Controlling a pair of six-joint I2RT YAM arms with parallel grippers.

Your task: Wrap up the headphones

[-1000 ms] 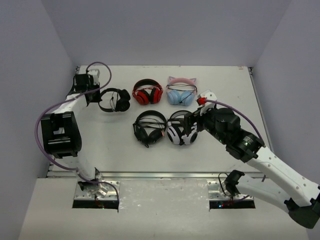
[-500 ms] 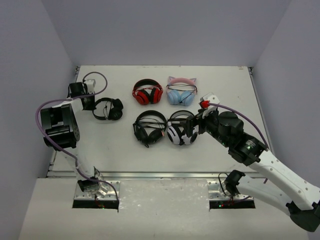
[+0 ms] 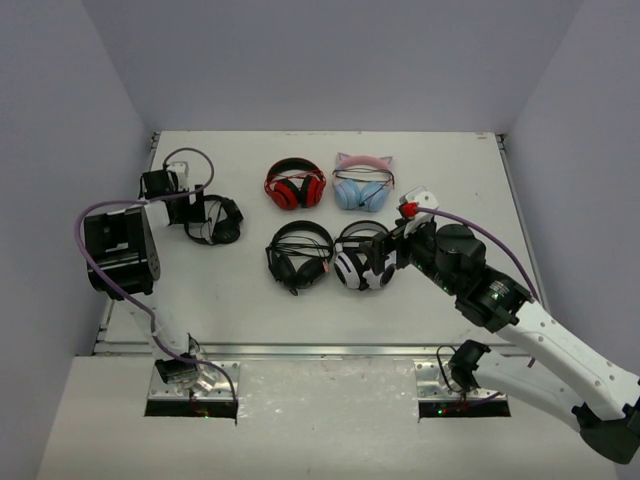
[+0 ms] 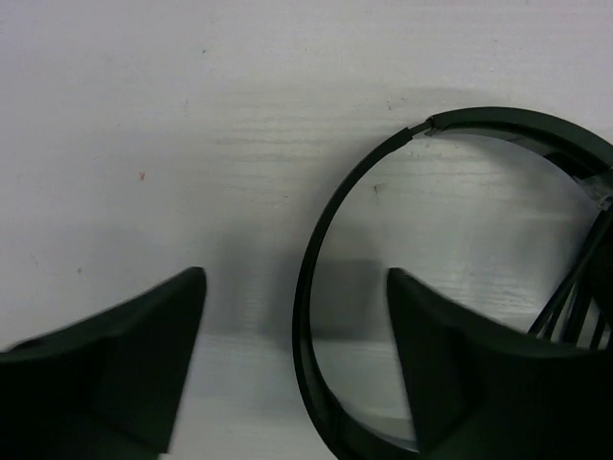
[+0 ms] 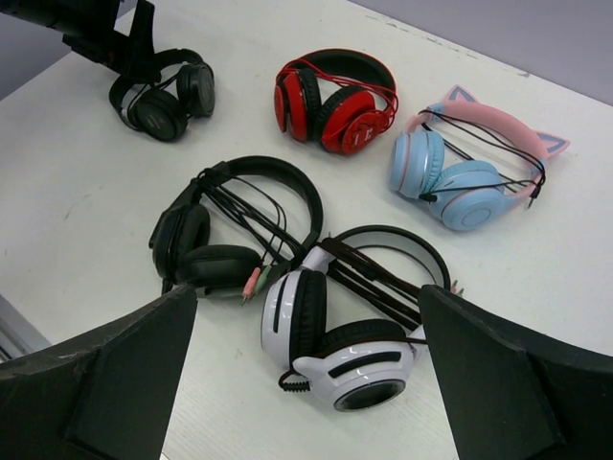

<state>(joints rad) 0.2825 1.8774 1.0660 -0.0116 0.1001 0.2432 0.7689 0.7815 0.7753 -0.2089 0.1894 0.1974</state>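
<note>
Hidden or unclear:
- In the top view your left gripper (image 3: 197,208) is black against the black headphones (image 3: 220,220), so you cannot read contact there.
- The left wrist view shows only part of the thin headband (image 4: 311,278). The cups are out of frame, a few cable strands (image 4: 575,292) run off the right edge, and the band's lower end goes behind the right-hand finger (image 4: 479,393).

Fingers:
- Left: set wide apart, straddling the headband. The band runs through the gap with bare table on both sides, so nothing is gripped.
- Right gripper (image 5: 306,292): spread wide and holding nothing, above the white-and-black pair (image 3: 362,265).

Orientation:
- The headphones lie flat in the left rear part of the table (image 3: 450,170).
- The long axis runs roughly left to right. The headband arc is at the left, toward your gripper, and the two small cups are at the right.

Room to move:
- The table's left edge and the side wall are close behind the left gripper.
- There is bare surface in front of the headphones, toward the arm bases.
- A strip of open table lies between the headphones and the red-and-black pair (image 3: 295,186).
- The black over-ear pair (image 3: 298,256) sits near-right of the headphones, apart from them.
- The pink-and-blue cat-ear pair (image 3: 362,186) is farther right.
</note>
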